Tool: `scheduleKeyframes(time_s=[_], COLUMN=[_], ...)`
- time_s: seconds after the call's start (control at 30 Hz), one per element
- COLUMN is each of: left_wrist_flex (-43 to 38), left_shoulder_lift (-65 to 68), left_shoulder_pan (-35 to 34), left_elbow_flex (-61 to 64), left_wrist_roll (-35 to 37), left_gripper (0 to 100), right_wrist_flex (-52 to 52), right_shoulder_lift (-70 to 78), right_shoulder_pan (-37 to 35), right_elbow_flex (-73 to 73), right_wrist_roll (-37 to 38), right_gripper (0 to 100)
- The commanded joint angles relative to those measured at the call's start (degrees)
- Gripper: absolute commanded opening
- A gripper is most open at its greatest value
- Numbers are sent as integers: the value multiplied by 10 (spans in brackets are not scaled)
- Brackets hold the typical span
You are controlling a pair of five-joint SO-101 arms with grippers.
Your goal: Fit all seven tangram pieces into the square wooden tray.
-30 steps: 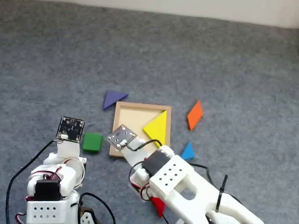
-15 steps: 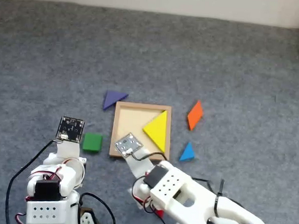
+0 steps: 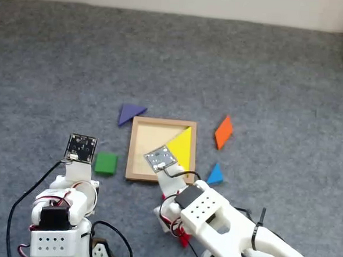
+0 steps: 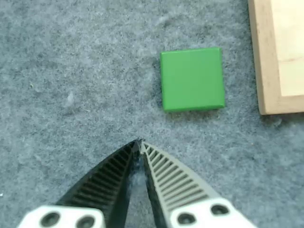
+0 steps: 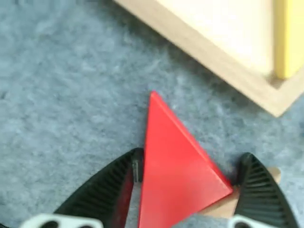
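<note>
straddling red triangle [image 5: 175,175], right gripper [image 5: 190,157] jaws wide apart; piece lies just off tray [image 5: 213,64] corner. left gripper [image 4: 138,145] closed, empty, nr green square [image 4: 192,79] beside tray.

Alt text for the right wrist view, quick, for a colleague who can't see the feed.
A red triangle lies on grey carpet between the open fingers of the right gripper. Just beyond it is a corner of the wooden tray, with a yellow piece inside.
</note>
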Motion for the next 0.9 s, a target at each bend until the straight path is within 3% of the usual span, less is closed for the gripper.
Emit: scheduleKeyframes(time_s=[0.0, 0.23, 0.43, 0.77, 0.87], left_wrist_flex=[4, 4, 4, 4, 4], left_shoulder_lift=[-20, -20, -20, -20, -20], left_shoulder_pan=[-11, -11, -11, -11, -11], left_elbow_flex=[12, 12, 12, 12, 12], left_wrist_roll=[-1, -1, -1, -1, -1], left_gripper=[13, 13, 13, 13, 13], right_wrist_flex=[19, 23, 102, 58, 58], right_shoulder_lift=[-7, -6, 67, 126, 125], right_shoulder_pan=[20, 29, 100, 113, 114], right_elbow_flex=[3, 7, 0, 0, 0], right_wrist_roll=[-5, 0, 103, 113, 113], right_gripper=[311, 310, 310, 310, 265])
